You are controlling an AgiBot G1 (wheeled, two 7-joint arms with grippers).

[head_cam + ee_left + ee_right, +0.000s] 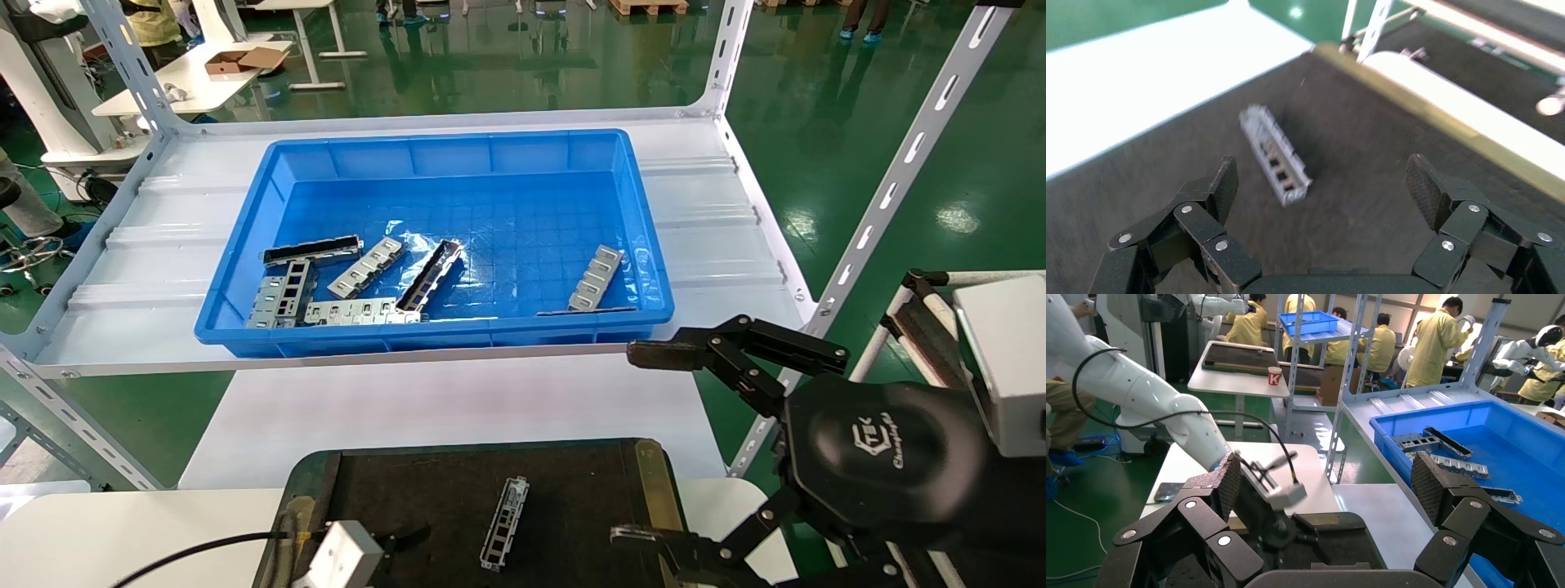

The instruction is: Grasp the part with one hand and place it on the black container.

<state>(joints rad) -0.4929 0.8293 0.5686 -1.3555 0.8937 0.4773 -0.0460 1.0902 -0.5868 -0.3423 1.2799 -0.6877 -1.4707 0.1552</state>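
A silver-grey channel part (pixel 505 523) lies on the matte floor of the black container (pixel 650 482) at the near edge of the head view. In the left wrist view the same part (pixel 1273 153) lies flat ahead of my left gripper (pixel 1322 184), which is open and empty just above the container floor (pixel 1364 141). My right gripper (pixel 641 445) is open and empty, raised beside the container's right rim. It also shows in the right wrist view (pixel 1327 481). Several more channel parts (pixel 429 273) (pixel 312 251) lie in the blue bin.
The large blue bin (pixel 245 327) stands on the white shelf behind the container and holds flat perforated plates (pixel 596 278) (pixel 368 267). Grey shelf uprights (pixel 891 188) slant at the right. A white table (pixel 458 408) lies between shelf and container.
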